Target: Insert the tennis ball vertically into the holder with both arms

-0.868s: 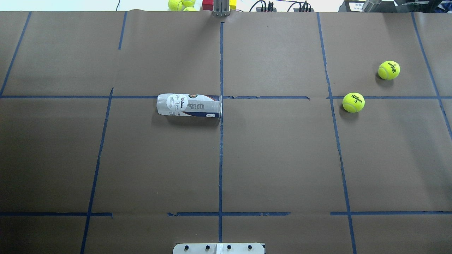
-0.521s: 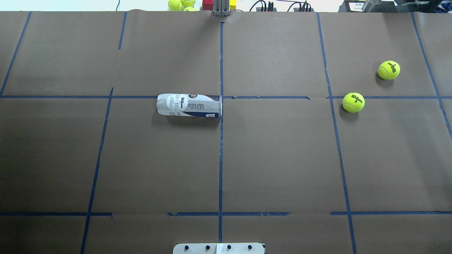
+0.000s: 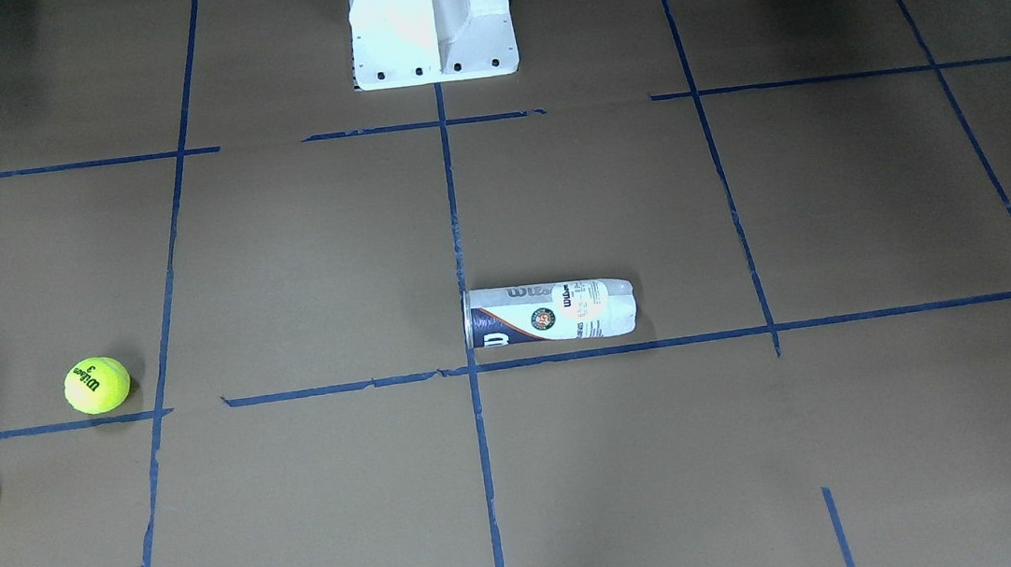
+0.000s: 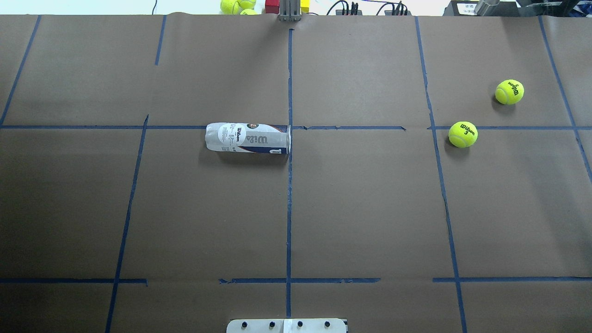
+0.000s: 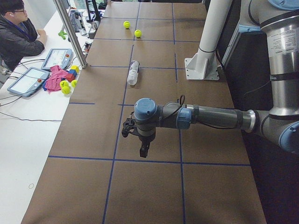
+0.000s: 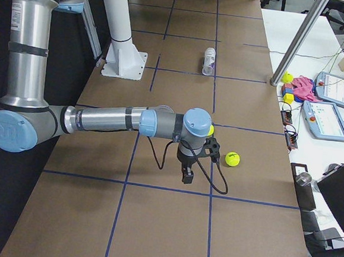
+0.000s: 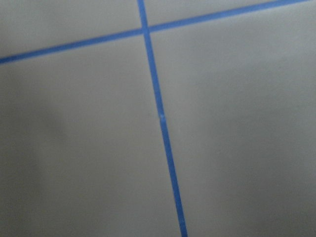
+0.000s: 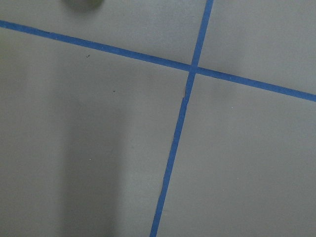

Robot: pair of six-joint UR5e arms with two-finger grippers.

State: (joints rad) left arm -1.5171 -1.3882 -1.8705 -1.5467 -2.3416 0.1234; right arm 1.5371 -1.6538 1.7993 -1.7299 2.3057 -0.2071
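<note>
The holder [image 4: 247, 138], a clear Wilson can with a navy-and-white label, lies on its side near the table's middle, its metal rim toward the centre tape line. It also shows in the front view [image 3: 551, 312] and both side views [image 5: 133, 73] [image 6: 209, 60]. Two yellow tennis balls [image 4: 463, 134] [image 4: 509, 91] rest on the right side. My left gripper [image 5: 144, 151] hangs above bare paper, far from the can. My right gripper [image 6: 188, 177] hangs near the balls [image 6: 233, 159]. Both show only in side views, so I cannot tell if they are open or shut. The wrist views show only paper and tape.
The white pedestal [image 3: 431, 19] stands at the robot's edge. Blue tape lines grid the brown paper. Spare balls [image 4: 236, 5] and coloured blocks lie past the far edge, by a metal post [image 5: 70, 32]. An operator [image 5: 16, 37] sits there with tablets.
</note>
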